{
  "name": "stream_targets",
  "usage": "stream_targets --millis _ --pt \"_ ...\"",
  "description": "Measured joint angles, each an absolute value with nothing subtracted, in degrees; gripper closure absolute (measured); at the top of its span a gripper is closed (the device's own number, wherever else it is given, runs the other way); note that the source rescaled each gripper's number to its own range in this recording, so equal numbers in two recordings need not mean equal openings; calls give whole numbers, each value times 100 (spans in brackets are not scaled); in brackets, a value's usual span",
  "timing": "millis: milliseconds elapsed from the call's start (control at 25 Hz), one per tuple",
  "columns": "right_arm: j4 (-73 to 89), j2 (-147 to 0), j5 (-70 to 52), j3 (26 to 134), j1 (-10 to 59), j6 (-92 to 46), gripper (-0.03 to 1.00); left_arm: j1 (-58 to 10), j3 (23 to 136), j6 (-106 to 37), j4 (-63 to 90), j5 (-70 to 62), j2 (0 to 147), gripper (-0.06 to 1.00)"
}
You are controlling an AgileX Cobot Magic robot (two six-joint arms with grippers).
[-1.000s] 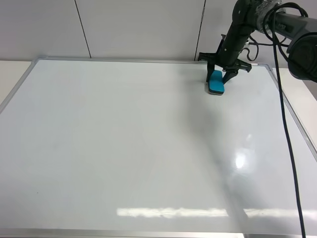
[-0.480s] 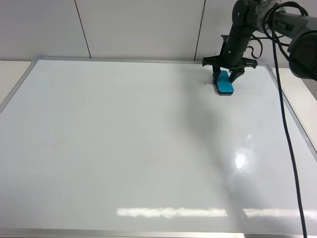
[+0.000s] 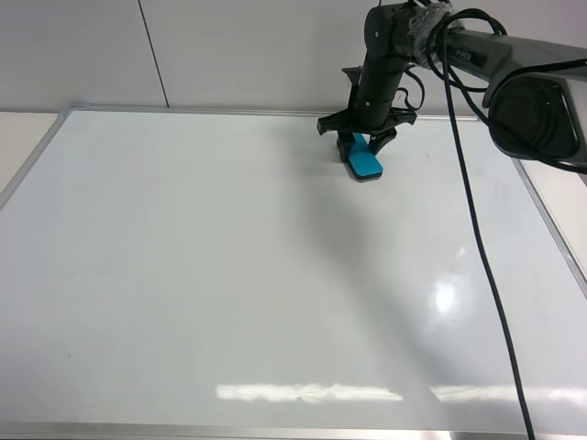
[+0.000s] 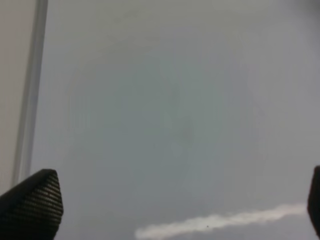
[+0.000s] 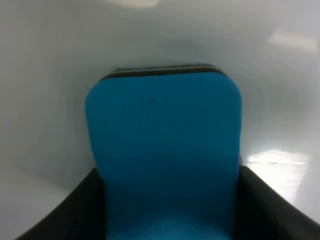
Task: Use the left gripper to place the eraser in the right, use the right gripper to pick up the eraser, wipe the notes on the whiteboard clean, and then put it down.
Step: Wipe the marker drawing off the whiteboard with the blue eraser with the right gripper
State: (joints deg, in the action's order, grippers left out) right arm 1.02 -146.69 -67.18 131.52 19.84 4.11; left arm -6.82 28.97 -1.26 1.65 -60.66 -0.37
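- The eraser (image 3: 364, 163) is pinched from both sides between the fingers (image 5: 75, 212) of the right gripper (image 3: 360, 149), with its teal top facing up.
- Its dark felt base is set on the whiteboard (image 3: 229, 275), near the whiteboard's far edge and right of that edge's middle.
- The left gripper (image 4: 172, 205) is held above the whiteboard, near its silver frame, with its fingers spread wide and nothing gripped between them.

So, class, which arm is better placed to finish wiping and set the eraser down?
Right. The right gripper is shut on the eraser, which rests on the whiteboard. The left gripper is open, holds nothing, and is out of the high view.
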Motion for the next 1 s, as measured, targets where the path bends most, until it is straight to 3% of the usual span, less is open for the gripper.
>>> stream_targets --millis 240,1000 --pt "-76 -14669 -6866 13152 1876 479 94 -682 2897 -126 165 -6066 -37 -6" --pt "-1209 -14641 -6913 13152 401 705 94 -682 2897 -126 165 -6066 -37 -6"
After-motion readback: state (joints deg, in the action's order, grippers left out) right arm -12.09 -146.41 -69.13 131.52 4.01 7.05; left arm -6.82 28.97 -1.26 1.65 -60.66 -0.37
